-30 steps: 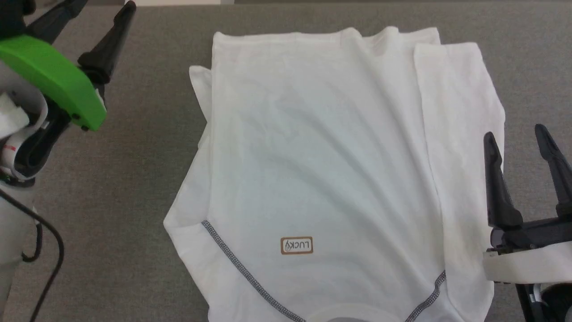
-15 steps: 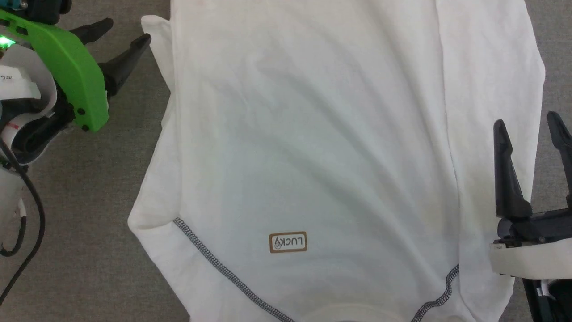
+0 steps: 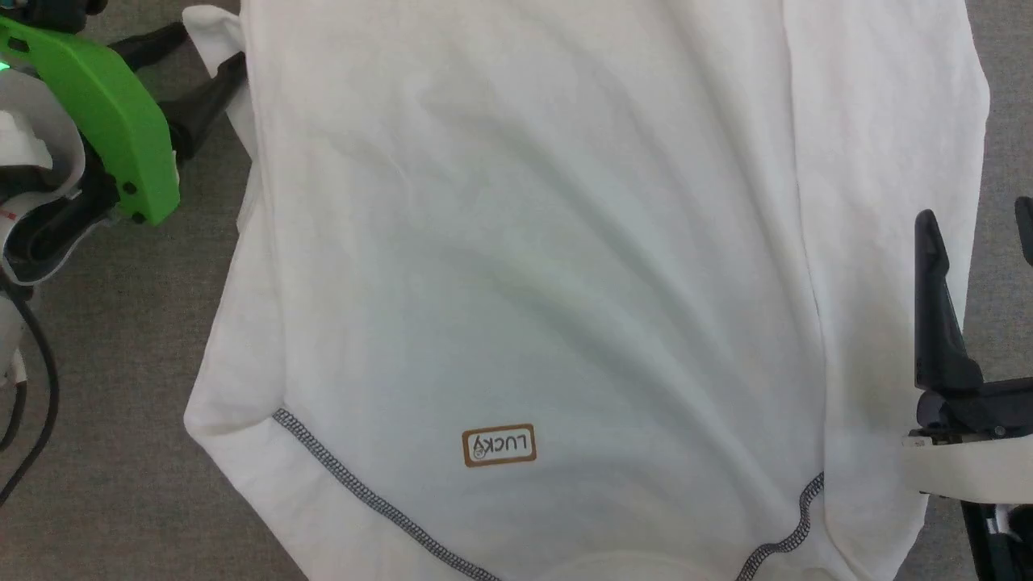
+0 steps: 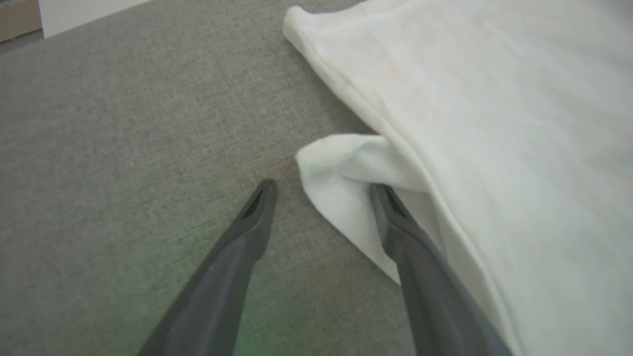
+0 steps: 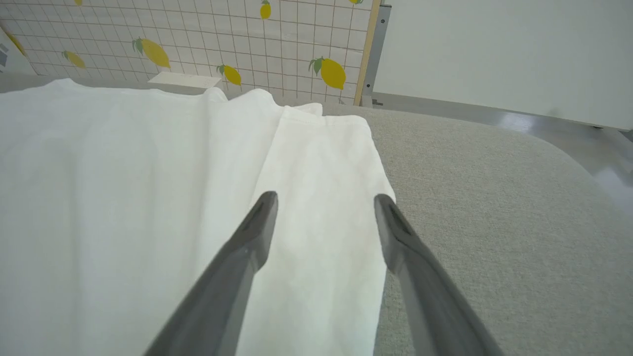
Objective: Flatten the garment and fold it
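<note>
The garment (image 3: 565,266) lies spread on the grey table, white, with dark zigzag stitching (image 3: 355,492) and a brown label (image 3: 499,446) near the view's bottom. One side is folded inward as a long strip (image 3: 880,202). My left gripper (image 3: 211,50) is open at the garment's upper left edge. In the left wrist view this gripper (image 4: 322,187) straddles a small protruding flap (image 4: 336,168), with one finger (image 4: 420,267) against the cloth. My right gripper (image 3: 976,211) is open at the garment's right edge; from its own wrist, the gripper (image 5: 326,197) hovers over the folded strip (image 5: 316,163).
The grey fabric table (image 3: 121,403) extends left of the garment and its rounded edge (image 5: 568,158) curves off on the right. A black cable (image 3: 44,379) hangs by my left arm. A tiled wall with lemon prints (image 5: 198,39) stands beyond the table's far edge.
The head camera has moved closer, so the garment looks larger. My left gripper has swung in from the bare table to the flap at the garment's left edge. Both grippers stayed open.
</note>
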Controlling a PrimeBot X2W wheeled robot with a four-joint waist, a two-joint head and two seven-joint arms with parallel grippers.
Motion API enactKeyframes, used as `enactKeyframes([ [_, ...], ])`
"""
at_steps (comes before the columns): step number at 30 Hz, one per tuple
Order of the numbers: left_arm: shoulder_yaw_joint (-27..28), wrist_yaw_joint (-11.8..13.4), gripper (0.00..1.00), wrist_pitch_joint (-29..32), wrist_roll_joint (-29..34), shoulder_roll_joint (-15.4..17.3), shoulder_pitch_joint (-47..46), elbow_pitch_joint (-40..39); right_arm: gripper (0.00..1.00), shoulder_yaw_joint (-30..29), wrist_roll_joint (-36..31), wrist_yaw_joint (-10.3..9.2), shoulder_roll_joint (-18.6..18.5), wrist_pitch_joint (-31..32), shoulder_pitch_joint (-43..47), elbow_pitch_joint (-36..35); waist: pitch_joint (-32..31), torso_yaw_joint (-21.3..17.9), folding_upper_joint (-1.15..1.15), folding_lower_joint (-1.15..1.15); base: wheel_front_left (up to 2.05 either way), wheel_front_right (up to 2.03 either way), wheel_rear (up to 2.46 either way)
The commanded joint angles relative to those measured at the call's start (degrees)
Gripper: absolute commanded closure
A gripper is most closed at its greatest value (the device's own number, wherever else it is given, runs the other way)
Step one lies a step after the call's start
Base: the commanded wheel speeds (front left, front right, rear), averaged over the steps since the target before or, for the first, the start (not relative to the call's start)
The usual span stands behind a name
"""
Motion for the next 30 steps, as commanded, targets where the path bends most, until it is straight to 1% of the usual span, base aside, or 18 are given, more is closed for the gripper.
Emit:
enactKeyframes([
  [1,-0.94,-0.21,1.00,-0.17,-1.17,0.04,-0.87,0.41,0.00,-0.25,0.38,-0.09,0.07,0.03,-0.87,-0.47,0.39,-0.15,0.00,-0.01,0.00,0.00,0.00],
  [4,-1.99,-0.22,1.00,-0.92,-2.12,0.26,-1.15,0.74,0.00,-0.44,0.38,-0.09,0.07,0.10,-0.97,-0.35,0.42,-0.08,0.00,-0.01,0.00,0.00,0.00],
  [7,-1.41,-0.22,1.00,-3.55,-3.18,0.03,-1.22,2.18,0.00,-0.54,0.61,-0.09,0.07,0.11,-1.10,0.08,-0.51,0.18,0.00,-0.01,0.00,0.00,0.00],
  [8,-1.06,-0.22,1.00,-4.97,-3.70,-0.15,-1.18,3.05,0.00,-0.79,0.71,-0.09,0.07,0.09,-1.09,0.45,-1.64,0.56,0.00,-0.01,0.00,0.00,0.00],
  [12,0.50,-0.15,1.00,-7.37,-5.40,-0.23,-0.50,4.44,0.00,-1.35,0.83,-0.09,0.07,0.04,-0.78,1.24,-5.16,1.67,0.00,-0.01,0.00,0.00,0.00],
  [17,2.46,0.36,1.00,-9.64,-7.07,1.54,2.20,3.94,0.00,-2.18,1.35,-0.09,0.07,0.06,-0.09,2.44,-10.71,2.83,0.00,-0.01,0.00,0.00,0.00],
  [19,3.28,0.96,1.00,-10.36,-7.80,2.61,3.84,2.94,0.00,-2.43,1.67,-0.09,0.07,0.14,0.40,2.92,-12.86,3.11,0.00,-0.01,0.00,0.00,0.00],
  [23,5.80,2.67,1.00,-12.28,-10.28,6.32,9.51,-0.31,0.00,-3.28,2.69,-0.09,0.07,0.16,2.10,3.85,-17.90,3.62,0.00,-0.01,0.00,0.00,0.00],
  [30,11.43,5.16,1.00,-16.83,-15.97,14.36,22.28,-4.76,0.00,-5.28,4.33,-0.09,0.07,0.19,5.86,4.83,-23.71,4.69,0.00,-0.01,0.00,0.00,0.00],
])
